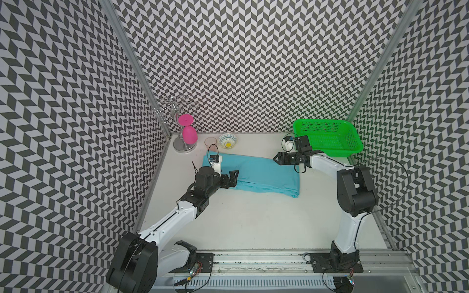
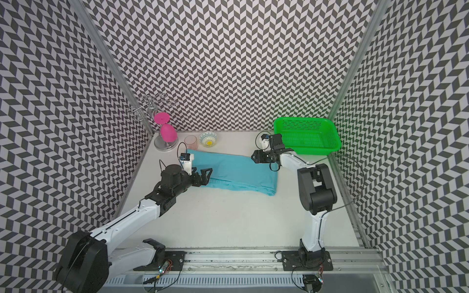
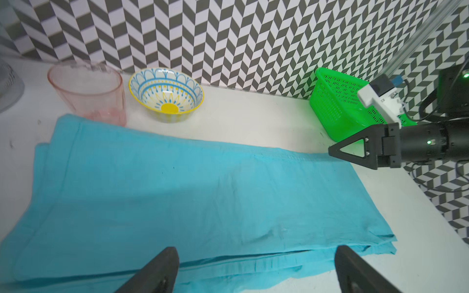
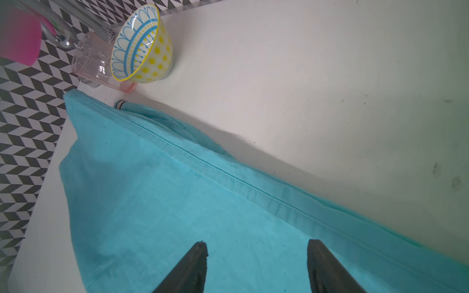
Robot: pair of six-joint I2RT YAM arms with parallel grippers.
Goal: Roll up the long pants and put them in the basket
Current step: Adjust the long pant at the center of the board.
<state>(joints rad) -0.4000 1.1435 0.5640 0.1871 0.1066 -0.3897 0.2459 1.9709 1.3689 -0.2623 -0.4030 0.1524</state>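
Left gripper [image 3: 256, 250]: hanging open, empty, over an edge of the long pants [image 1: 253, 172].
Right gripper [image 4: 257, 242]: standing parted, gripping nothing — pants lying flat beneath.
Risk: pinching one layer only — skewing the roll, nudging the pink glass [image 3: 87, 93] ahead.

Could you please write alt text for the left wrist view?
Turquoise long pants lie folded on a white table, the open left gripper poised over one long edge. Beyond them stand a pink cup, a patterned bowl and a green basket.
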